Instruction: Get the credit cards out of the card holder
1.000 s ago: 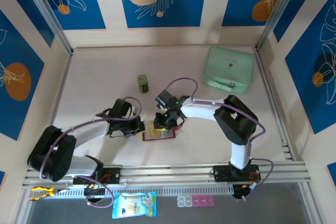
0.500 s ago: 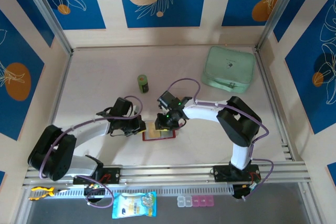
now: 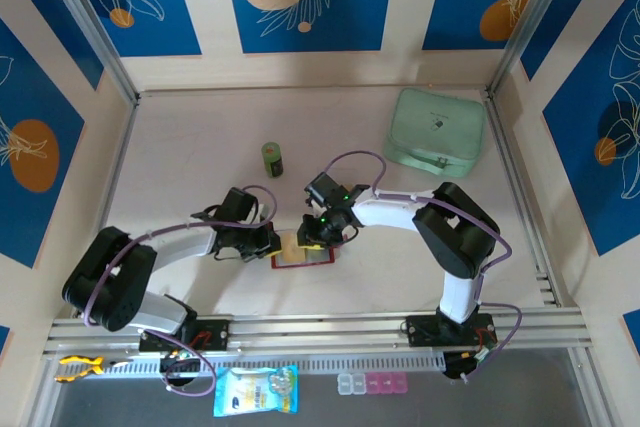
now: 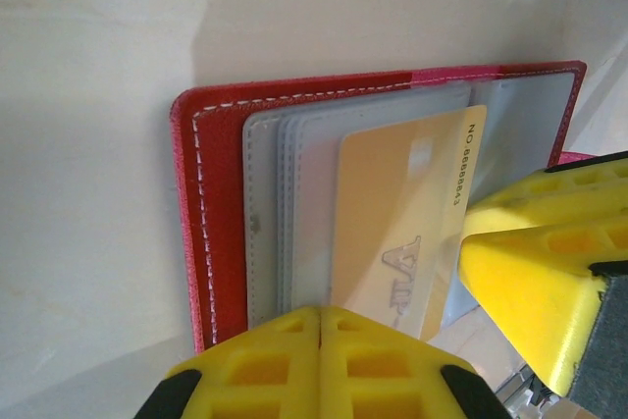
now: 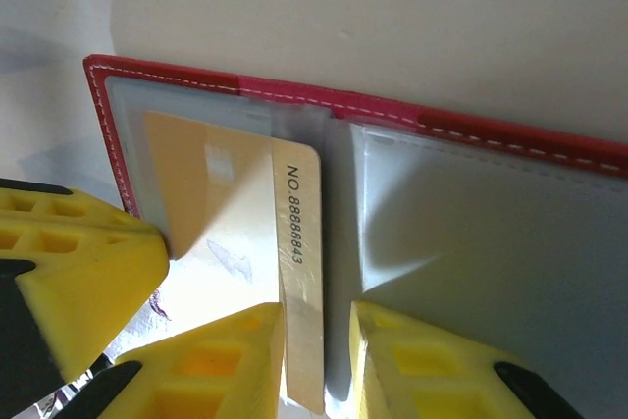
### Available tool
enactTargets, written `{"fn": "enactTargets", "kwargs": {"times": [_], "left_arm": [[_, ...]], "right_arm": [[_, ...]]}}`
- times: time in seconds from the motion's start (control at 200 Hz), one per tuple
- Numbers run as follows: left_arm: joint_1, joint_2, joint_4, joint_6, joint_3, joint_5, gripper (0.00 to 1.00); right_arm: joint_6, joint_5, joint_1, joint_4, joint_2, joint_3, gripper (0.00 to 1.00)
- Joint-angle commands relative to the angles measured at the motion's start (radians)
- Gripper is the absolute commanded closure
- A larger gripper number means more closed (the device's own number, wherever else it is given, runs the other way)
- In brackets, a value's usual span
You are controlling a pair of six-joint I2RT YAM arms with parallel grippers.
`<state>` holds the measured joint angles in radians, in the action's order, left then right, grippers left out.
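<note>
Since a second ago the left arm's elbow has swung slightly inward, its clenched left gripper [image 4: 321,340] pressing the open card holder [image 4: 196,203] against the table [image 3: 200,147], likely to pin it, while just beyond it the down-angled right gripper [image 5: 316,340] straddles the protruding credit card [image 5: 245,233], though I cannot tell whether it is pinching.

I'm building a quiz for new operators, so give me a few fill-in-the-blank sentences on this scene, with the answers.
1. The red holder lies ___, its sleeves showing.
2. The tool with the card's edge between its fingers belongs to the ___ arm.
3. The left tool has its fingers ___.
Missing words: open; right; shut.
</note>
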<state>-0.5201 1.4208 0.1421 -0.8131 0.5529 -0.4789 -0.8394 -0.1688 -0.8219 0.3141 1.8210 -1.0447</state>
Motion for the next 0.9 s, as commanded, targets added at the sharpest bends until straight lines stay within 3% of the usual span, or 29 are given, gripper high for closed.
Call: {"fn": "enactTargets", "kwargs": {"times": [0.0, 0.895], "left_arm": [[-0.006, 0.021, 0.005, 0.005, -0.004, 0.005, 0.99], [-0.007, 0.043, 0.017, 0.021, -0.010, 0.021, 1.00]], "right_arm": [[-0.015, -0.054, 0.010, -0.032, -0.005, 0.024, 0.75], [-0.075, -0.187, 0.051, -0.285, -0.064, 0.152, 0.83]]}}
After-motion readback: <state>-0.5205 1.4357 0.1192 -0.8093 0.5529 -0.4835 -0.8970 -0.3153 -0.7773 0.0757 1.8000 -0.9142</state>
